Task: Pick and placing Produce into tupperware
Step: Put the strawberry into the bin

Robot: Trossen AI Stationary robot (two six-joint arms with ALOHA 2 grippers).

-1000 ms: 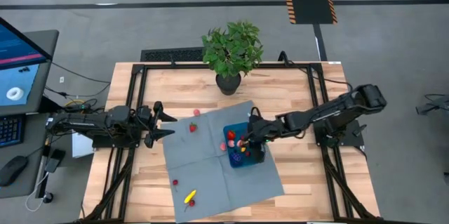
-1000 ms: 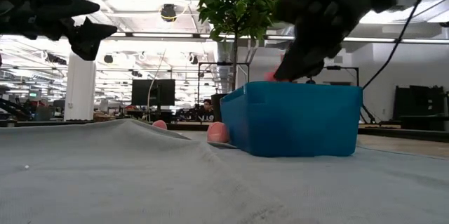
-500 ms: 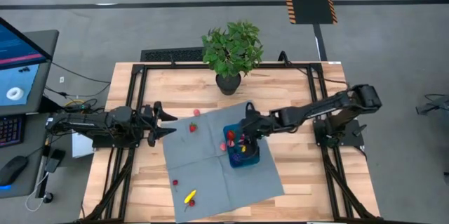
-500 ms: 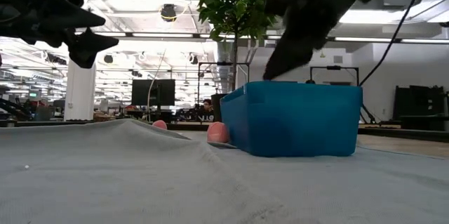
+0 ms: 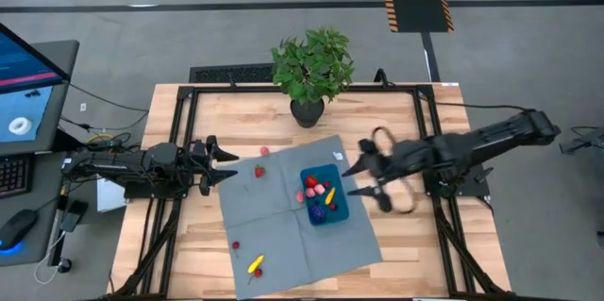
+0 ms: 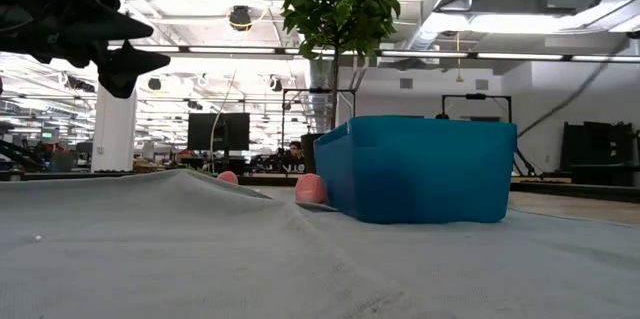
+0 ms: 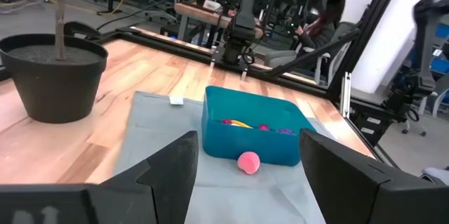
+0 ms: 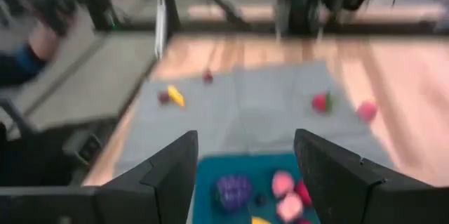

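The blue tupperware sits on the grey mat and holds red, pink, yellow and purple produce. Outside it on the mat lie a strawberry, a pink piece against the container's left wall, a yellow piece and small red pieces. Another pink piece lies on the wood at the mat's far edge. My right gripper is open and raised, just right of the container. My left gripper is open, above the mat's left edge.
A potted plant stands at the table's far edge, behind the mat. The grey mat covers the table's middle. Bare wood shows on the right and near sides. Black frame rails run along the table's edges.
My right gripper has drawn back from over the tupperware toward the table's right edge and risen, and its fingers have spread apart. A pinkish piece seen at its fingertips above the rim a second ago no longer shows there. My left gripper has shifted slightly.
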